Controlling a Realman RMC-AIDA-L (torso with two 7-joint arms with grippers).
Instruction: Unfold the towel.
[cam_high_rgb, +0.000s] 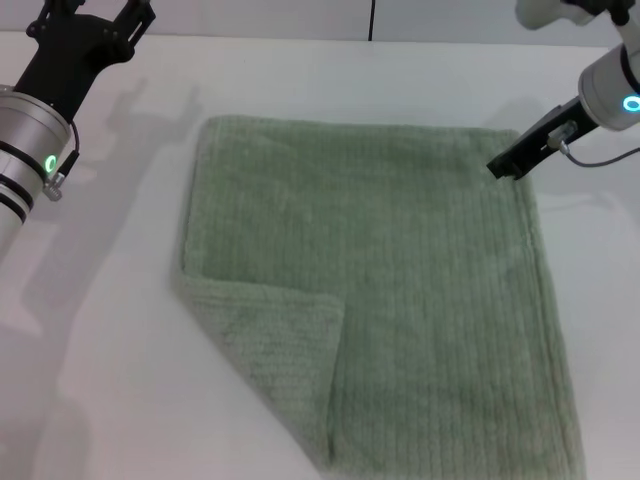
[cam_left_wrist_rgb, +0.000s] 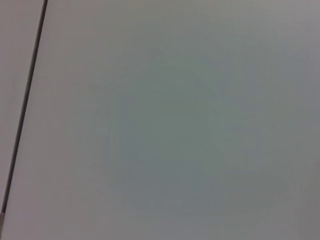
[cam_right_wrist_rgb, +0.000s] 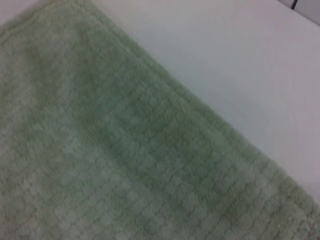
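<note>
Towel (cam_high_rgb: 400, 270): we see its near-left corner folded over.
Right hand (cam_high_rgb: 508, 164): at far-right corner, grip unclear.
Left hand (cam_high_rgb: 90, 25): fingers spread, far-left above counter (cam_high_rgb: 100, 400).
Next: we'd pinch flap, pull outward.

Bare table (cam_high_rgb: 110, 330) all round towel (cam_high_rgb: 400, 290); right hand (cam_high_rgb: 510, 160) over far right corner.

the towel (cam_high_rgb: 400, 290) runs off the head view's near edge, so its near hem and near right corner are unseen; a folded-over flap (cam_high_rgb: 270, 350) hides the cloth beneath it. the right gripper (cam_high_rgb: 510, 160) shows only as a dark tip, fingers indistinct. the left gripper (cam_high_rgb: 95, 25) is cut by the top edge. the left wrist view is blurred, showing mostly the wall
</note>
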